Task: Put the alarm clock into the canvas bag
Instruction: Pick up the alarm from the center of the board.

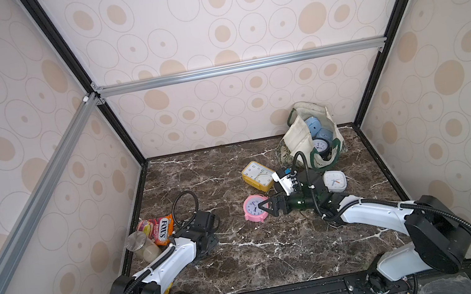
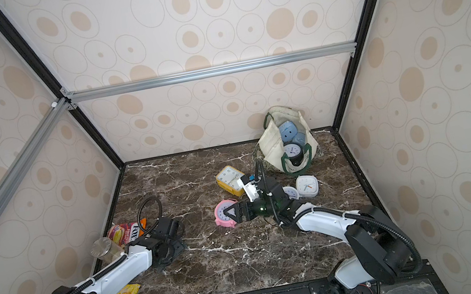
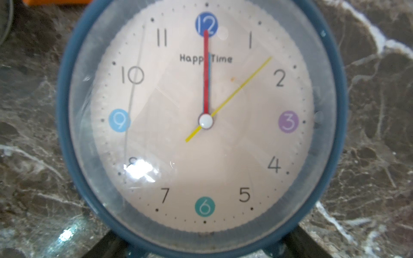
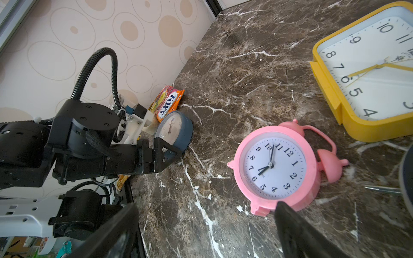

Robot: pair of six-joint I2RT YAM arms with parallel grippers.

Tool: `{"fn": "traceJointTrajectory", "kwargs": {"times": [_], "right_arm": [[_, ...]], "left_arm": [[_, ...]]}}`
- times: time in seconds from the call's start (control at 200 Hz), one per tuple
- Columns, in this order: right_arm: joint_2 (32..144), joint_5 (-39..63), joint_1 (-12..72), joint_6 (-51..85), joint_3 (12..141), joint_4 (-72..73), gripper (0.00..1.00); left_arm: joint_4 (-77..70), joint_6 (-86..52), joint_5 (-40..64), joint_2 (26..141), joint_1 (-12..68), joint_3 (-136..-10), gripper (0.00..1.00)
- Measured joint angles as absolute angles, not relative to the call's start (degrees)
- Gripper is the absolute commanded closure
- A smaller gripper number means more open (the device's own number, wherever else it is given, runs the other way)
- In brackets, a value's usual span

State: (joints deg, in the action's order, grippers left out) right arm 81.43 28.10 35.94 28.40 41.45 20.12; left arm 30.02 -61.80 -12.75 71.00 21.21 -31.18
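Observation:
A dark blue round alarm clock (image 3: 205,120) lies face up on the marble near the left wall and fills the left wrist view. My left gripper (image 3: 204,245) has a jaw on either side of its rim, close against it; whether they press it does not show. The right wrist view shows that clock (image 4: 176,131) from the side. A pink twin-bell alarm clock (image 1: 254,208) lies face up mid-table. My right gripper (image 4: 205,234) hovers open beside it, one finger (image 4: 297,234) over its lower edge. The canvas bag (image 1: 296,138) sits at the back right with several clocks inside.
A yellow square clock (image 1: 257,175) lies behind the pink one. A white square clock (image 1: 335,181) lies by the right wrist. A Fox's candy packet (image 1: 160,229) and a lidded glass jar (image 1: 142,246) sit against the left wall.

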Motion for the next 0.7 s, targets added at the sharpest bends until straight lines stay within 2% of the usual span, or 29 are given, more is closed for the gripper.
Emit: {"fn": "traceJointTrajectory", "kwargs": {"times": [0.11, 0.33, 0.7], "right_arm": [[81.4, 27.5, 35.9, 28.3, 41.5, 19.9, 0.03], [79.7, 25.6, 33.8, 28.4, 40.7, 18.4, 0.02], [74.8, 27.6, 24.7, 32.9, 40.7, 13.0, 0.00]], "left_arm": [[29.8, -61.0, -12.6, 70.2, 21.2, -30.9, 0.38], [29.2, -56.5, -11.6, 66.1, 22.1, -31.2, 0.43], [20.9, -43.0, -11.5, 61.6, 32.3, -36.2, 0.46]]}}
